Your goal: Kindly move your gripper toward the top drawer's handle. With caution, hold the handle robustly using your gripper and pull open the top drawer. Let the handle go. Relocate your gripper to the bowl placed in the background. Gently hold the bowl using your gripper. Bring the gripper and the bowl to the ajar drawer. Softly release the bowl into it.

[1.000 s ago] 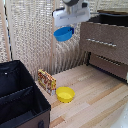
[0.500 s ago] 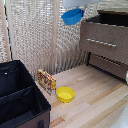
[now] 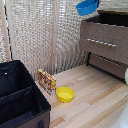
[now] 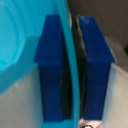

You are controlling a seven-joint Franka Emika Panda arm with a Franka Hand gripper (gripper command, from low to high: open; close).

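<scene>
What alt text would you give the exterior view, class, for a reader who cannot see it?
A blue bowl hangs in the air beside a brown dresser. Below, on the wooden floor, sit a yellow bowl, a small box and a black bin.

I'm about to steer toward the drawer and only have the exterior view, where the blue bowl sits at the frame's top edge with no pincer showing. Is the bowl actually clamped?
Observer: Yes. In the wrist view the pincer is shut on the bowl; its thin wall runs between the two dark blue fingers.
Operator: Is one finger inside the bowl?
Observer: Yes, one finger lies against the inner face and the other against the outer face.
Operator: Any gap at the pads?
Observer: None that I can see. Both look pressed against the wall, though the picture is blurred.
</scene>
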